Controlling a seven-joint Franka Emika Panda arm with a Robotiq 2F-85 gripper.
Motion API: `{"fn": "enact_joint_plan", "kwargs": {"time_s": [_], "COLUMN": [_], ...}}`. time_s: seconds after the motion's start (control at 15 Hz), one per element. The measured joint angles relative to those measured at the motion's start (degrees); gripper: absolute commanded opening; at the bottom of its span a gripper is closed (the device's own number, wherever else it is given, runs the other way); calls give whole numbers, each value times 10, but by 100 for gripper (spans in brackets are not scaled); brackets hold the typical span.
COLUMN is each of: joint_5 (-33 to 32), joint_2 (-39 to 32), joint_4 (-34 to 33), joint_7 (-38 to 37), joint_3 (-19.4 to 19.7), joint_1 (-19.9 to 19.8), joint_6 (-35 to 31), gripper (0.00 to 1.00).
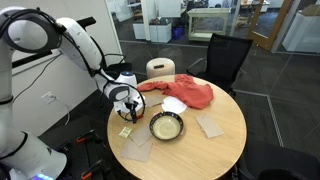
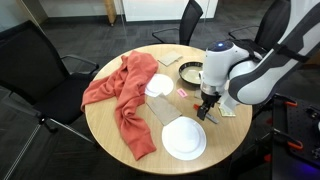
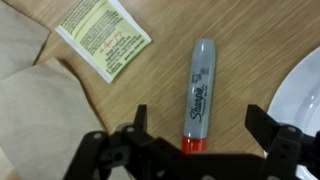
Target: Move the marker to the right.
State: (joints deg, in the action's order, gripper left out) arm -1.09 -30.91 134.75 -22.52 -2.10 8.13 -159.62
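Note:
The marker [image 3: 200, 95] is a slim grey Sharpie with a red end. It lies flat on the wooden table [image 3: 250, 50], with its red end toward the gripper. In the wrist view my gripper [image 3: 200, 125] is open, with one finger on each side of the marker's red end, and neither finger touches it. In both exterior views the gripper [image 1: 127, 108] [image 2: 205, 108] hangs low over the round table, pointing down. The marker is visible just below it in the second of those views.
A small yellowish tag [image 3: 103, 37] lies beside the marker. A beige sheet [image 3: 40, 110] lies on one side and a white rounded rim [image 3: 305, 90] on the other. A bowl [image 1: 166, 126] [image 2: 190, 70], a red cloth [image 1: 190, 92] [image 2: 125, 95] and a white plate [image 2: 184, 138] share the table. Black chairs stand around it.

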Motion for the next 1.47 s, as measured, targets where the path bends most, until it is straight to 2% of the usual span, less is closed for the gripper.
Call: {"fn": "enact_joint_plan", "kwargs": {"time_s": [0.6, 0.67, 0.8, 1.07, 1.27, 1.47], "joint_5": [2, 2, 2, 2, -6, -47], "joint_2": [3, 4, 7, 31, 83, 148], "joint_4": [21, 22, 24, 25, 24, 20], "joint_7": [0, 0, -1, -5, -23, -68], "joint_3": [16, 19, 23, 39, 70, 116], "joint_1": [3, 5, 9, 40, 75, 99], "joint_6": [-23, -23, -23, -23, -23, -10], "gripper": [5, 1, 5, 5, 5, 5]}}
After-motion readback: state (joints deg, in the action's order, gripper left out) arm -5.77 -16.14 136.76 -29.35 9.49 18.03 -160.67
